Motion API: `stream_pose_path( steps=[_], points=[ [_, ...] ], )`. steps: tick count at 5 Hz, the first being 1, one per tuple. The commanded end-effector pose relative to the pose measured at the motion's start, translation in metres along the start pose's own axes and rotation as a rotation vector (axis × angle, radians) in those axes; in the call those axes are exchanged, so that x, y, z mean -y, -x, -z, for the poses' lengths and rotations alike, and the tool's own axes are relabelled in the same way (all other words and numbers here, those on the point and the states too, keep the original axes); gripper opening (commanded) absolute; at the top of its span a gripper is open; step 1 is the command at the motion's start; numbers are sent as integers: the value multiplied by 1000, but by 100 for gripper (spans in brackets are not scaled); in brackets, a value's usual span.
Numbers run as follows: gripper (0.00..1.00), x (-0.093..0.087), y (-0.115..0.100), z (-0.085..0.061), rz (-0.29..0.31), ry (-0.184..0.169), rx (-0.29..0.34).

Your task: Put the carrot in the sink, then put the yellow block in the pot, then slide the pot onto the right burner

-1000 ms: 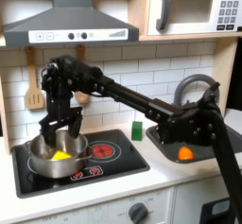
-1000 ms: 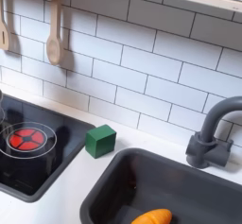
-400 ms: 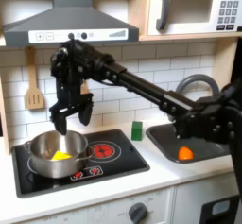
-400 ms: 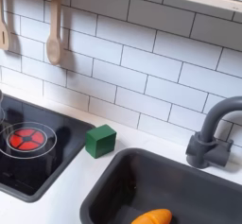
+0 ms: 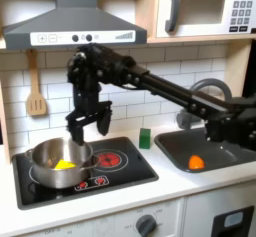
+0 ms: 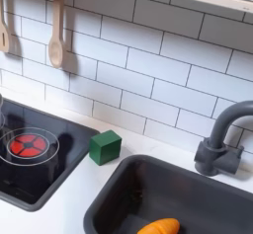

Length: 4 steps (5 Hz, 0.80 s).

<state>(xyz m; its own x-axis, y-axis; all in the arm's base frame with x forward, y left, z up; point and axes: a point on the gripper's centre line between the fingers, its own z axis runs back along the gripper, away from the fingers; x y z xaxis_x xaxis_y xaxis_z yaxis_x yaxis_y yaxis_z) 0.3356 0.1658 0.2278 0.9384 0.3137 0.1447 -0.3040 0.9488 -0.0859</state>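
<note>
Seeing one yellow block (image 5: pixel 63 164), one pot (image 5: pixel 58 162), one carrot (image 6: pixel 159 226)

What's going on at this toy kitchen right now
A WidowX arm is working at a toy stove. Its gripper hangs open and empty above the pot, jaws apart. The yellow block lies inside the pot, which sits on the left of the cooktop in the first exterior view. The carrot is in the sink. The right burner is bare, and a green block stands by the sink.
</note>
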Motion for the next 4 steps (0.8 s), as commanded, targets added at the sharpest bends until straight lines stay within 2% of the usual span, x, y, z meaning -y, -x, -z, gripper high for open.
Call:
stream_pose_path(
  steps=[1,2,3,4],
  points=[
    [100,14,27,7,32,4,-42],
    [100,7,31,19,35,-18,-41],
    [100,10,33,31,56,-20,-37],
    [100,9,33,30,50,-22,-38]
  ],
)
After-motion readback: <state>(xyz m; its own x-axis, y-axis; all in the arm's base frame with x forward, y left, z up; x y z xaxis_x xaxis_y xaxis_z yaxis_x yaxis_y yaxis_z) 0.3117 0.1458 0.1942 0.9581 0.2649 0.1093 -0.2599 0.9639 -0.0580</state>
